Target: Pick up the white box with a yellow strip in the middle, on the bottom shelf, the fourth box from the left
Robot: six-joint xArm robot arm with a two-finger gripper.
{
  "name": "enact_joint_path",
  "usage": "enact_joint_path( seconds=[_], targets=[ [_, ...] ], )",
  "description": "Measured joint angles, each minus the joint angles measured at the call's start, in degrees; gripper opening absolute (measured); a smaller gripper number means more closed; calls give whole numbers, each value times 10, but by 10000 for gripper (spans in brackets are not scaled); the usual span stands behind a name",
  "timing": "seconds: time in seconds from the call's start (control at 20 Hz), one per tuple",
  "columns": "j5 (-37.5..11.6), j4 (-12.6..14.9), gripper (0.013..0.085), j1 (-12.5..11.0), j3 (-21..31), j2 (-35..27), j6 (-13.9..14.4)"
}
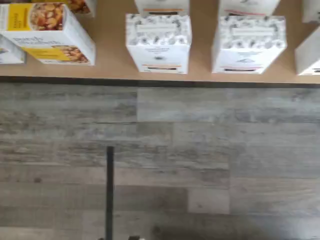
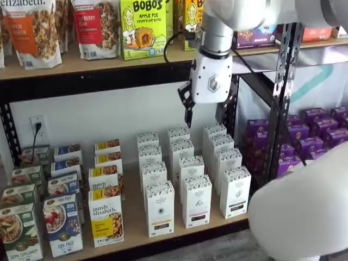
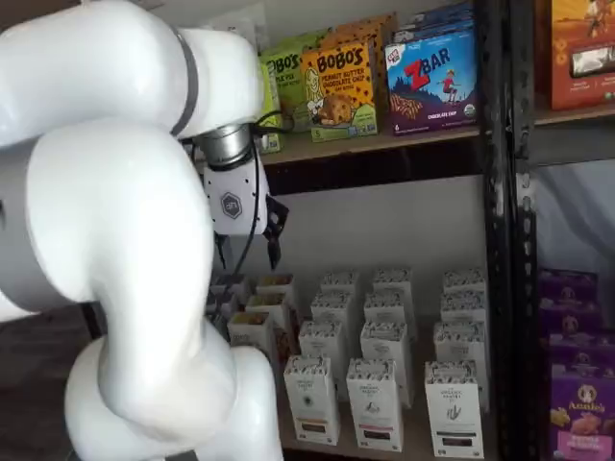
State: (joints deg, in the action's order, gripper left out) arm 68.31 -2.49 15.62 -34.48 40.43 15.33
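Gripper (image 2: 188, 111) fingers stand apart above the bottom shelf (image 2: 179, 235); risk: seizing the pink-strip carton (image 2: 197, 200) at 3 o'clock of the white box (image 2: 160, 207).

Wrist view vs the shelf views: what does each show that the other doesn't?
Only the wrist view: a wide stretch of grey plank floor in front of the bottom shelf.
Only the shelf views: the arm, its gripper hanging above the boxes, fingers side-on; the upper shelf with Bobo's boxes; purple boxes.
Both: the front white box with a yellow strip, and the purely elizabeth box.
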Motion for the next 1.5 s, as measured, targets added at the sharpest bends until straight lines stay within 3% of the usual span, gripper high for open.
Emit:
enact_joint_path(
  seconds=[0.3, 0.5, 1.05, 1.4, 1.5],
  targets=[
    [-34, 15, 850, 28, 0, -73, 33],
    [-101, 27, 850, 37, 20, -101, 47],
    [-210, 25, 850, 42, 22, -201, 51],
    [-287, 12, 850, 53, 5, -283, 51],
    [-302, -11, 850, 56, -4, -309, 36]
  ],
)
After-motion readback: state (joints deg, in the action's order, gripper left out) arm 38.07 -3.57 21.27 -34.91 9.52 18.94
